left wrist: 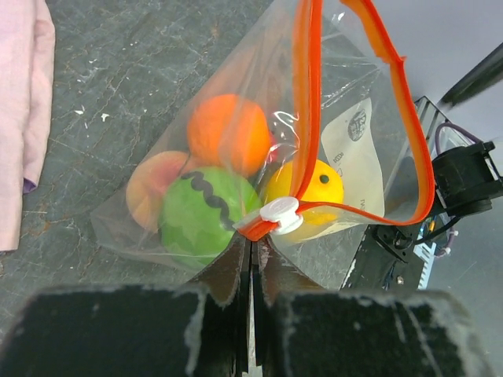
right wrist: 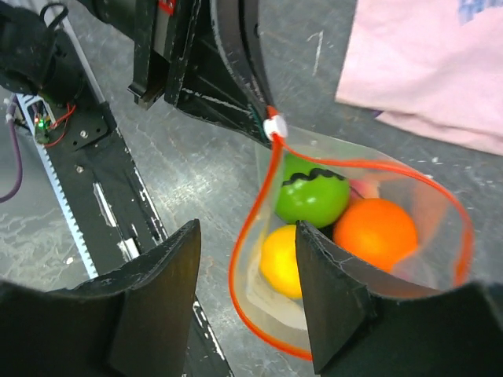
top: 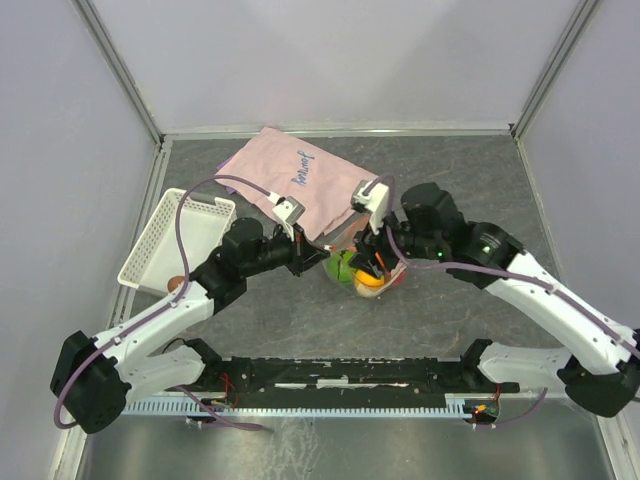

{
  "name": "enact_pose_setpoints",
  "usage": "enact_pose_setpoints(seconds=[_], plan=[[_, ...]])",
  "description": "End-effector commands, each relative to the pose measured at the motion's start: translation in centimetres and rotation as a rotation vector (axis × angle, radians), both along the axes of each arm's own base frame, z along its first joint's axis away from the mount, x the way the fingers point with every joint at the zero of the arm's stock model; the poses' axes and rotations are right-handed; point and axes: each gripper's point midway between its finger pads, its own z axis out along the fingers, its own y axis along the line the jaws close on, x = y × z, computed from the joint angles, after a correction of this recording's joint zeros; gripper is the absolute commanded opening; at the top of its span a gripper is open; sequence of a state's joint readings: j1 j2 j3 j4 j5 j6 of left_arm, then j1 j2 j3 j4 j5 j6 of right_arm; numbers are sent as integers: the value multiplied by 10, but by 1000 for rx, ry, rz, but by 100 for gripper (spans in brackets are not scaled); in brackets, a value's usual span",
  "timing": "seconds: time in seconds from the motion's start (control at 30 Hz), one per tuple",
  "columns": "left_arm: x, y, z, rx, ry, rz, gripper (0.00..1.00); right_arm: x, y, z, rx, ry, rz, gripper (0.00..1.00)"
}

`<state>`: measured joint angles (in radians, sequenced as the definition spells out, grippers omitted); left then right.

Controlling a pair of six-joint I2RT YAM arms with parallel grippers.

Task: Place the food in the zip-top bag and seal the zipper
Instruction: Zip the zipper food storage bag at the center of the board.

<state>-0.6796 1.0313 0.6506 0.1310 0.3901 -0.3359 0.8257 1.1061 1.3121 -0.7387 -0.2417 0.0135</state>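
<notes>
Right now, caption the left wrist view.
Left gripper pinching the open zip-top bag beside its white slider; green fruit, orange fruit, peach fruit, yellow fruit inside.

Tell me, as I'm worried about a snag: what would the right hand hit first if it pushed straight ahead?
Most likely the bag's zipper, which crosses the gap of the open right hand; the yellow fruit lies just behind. Depth is hard to judge.
</notes>
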Motion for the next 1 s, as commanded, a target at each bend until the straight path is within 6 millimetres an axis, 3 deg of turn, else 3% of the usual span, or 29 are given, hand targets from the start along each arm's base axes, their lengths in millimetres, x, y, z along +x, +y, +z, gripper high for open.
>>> enact_pose_setpoints(seconds=[0.0, 0.1, 0.2, 0.37, 0.5, 0.63, 0.8, 0.97], plan=[[2, -4, 41, -73, -45, 19, 3, -5, 27, -13, 26, 41, 38, 59], [1, -4, 44, -78, -49, 19, 3, -4, 32, -32, -11, 61, 26, 58], [0, -4, 44, -76, -52, 13, 3, 10, 29, -56, -66, 52, -43, 54], [-2, -6, 41, -76, -43, 4, 3, 14, 35, -70, -79, 56, -36, 45], [-3, -3, 39, -62, -48, 8, 4, 20, 35, -72, -91, 35, -50, 23], [1, 5, 41, -31, -67, 48, 19, 20, 26, -61, -93, -9, -57, 2], [-1, 13, 43, -16, -97, 63, 45, 18, 16, -48, -101, -48, -55, 2], [-6, 9, 38, -13, -111, 19, 56, 16, 16, -50, -112, -47, -31, 2]])
